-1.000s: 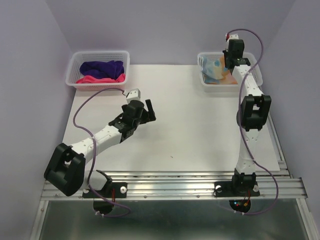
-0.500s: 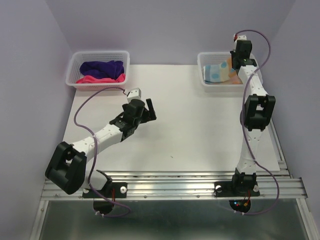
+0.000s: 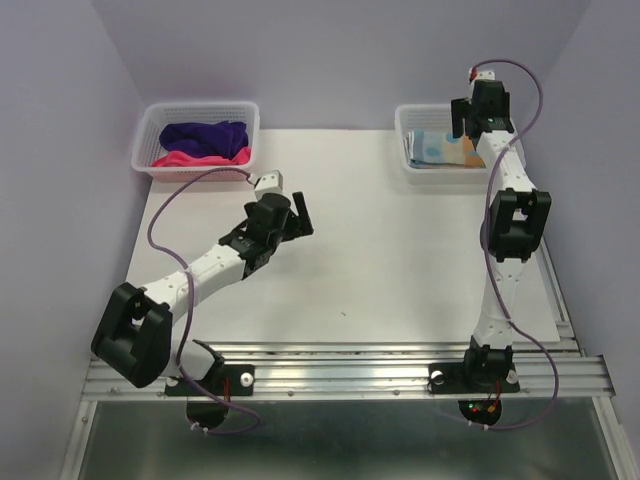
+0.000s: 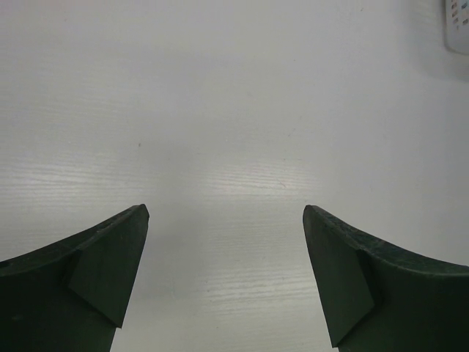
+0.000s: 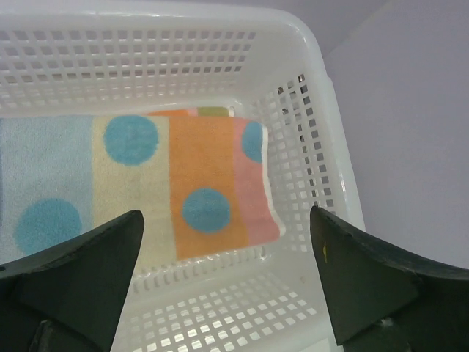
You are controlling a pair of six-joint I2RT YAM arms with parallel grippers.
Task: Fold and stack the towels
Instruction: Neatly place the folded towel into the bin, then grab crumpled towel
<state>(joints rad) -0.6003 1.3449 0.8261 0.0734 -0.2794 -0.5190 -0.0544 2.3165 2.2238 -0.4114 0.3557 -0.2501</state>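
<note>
The right gripper (image 5: 226,220) has let go within the last second. Its jaws now stand wide above the white basket (image 5: 311,154), with the spotted towel (image 5: 146,183) lying flat inside. The left gripper (image 4: 226,216) hangs open well apart from that basket, over the table (image 4: 220,110). The purple towel (image 3: 205,133) and pink towel (image 3: 195,158) sit in a second basket (image 3: 200,108) far across from it. They look soft, light and floppy, probably best pinched at an edge or corner.
</note>
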